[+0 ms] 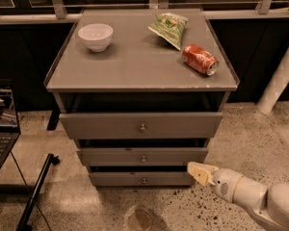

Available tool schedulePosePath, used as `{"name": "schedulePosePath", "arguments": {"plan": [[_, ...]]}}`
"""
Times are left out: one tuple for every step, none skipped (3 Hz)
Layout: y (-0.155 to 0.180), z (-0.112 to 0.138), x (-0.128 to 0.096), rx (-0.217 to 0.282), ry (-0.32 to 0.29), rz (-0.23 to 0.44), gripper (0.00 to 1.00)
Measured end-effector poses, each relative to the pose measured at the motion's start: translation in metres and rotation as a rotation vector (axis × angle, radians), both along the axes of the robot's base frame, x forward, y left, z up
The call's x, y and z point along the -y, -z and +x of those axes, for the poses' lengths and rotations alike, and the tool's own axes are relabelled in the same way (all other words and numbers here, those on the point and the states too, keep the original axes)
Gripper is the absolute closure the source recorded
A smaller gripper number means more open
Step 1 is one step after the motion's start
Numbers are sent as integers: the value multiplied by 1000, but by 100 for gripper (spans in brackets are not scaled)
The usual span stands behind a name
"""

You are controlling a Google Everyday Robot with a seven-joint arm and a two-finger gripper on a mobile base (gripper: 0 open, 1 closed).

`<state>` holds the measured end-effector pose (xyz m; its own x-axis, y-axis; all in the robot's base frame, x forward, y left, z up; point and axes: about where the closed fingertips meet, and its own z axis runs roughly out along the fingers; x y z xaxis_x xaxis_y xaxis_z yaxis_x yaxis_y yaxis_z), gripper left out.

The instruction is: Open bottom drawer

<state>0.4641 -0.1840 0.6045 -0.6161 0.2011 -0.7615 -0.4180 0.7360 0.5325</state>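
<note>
gripper [195,170] low R by bottom drawer [143,179] R end | jaws together | bowl [95,35], can [200,60], chip bag [169,28] on bench [135,69]

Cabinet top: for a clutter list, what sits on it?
White bowl, green snack bag, red soda can on its side; anything under the bag is hidden. Gripper: just right of the bottom drawer.

Narrow grey flat-fronted bottom drawer [115,179]: smooth matt front with a small round shiny metal knob [144,180]. Cream, plastic-looking gripper [195,170], low at the right just beside that drawer's right end, on a smooth white arm shell [250,194]. Grey cabinet top [135,66]: matt, faint sheen. Round white bowl [95,36]: glossy. Green snack bag [169,28]: crinkled film. Red drinks can [199,59]: shiny metal. Floor [250,138]: speckled, stone-like.
</note>
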Motion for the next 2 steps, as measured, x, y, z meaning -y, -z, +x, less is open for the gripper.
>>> {"name": "schedulePosePath", "arguments": {"plan": [[18,-5,1,-11,44,-6,100],[65,-16,12,-3,154,-11,100]]}}
